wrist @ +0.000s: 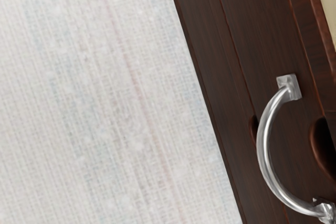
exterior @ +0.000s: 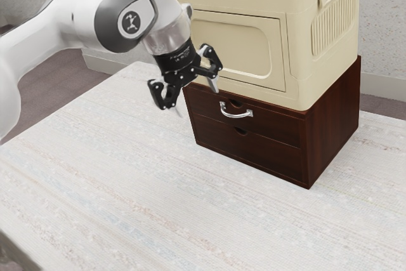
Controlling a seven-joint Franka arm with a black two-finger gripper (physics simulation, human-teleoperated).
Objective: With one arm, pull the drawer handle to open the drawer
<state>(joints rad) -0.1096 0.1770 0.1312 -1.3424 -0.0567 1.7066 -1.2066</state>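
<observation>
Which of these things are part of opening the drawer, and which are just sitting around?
Part of the job:
silver handle
upper drawer, which carries the handle
dark wooden chest around that drawer
gripper, open

Just there:
cream box on top of the chest
lower drawer, which has no such handle
table

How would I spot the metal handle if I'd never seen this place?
Find the big cream cabinet, then the dark wooden chest beneath it. On the chest's upper drawer is a curved silver handle; the lower drawer has only a scooped notch.
</observation>
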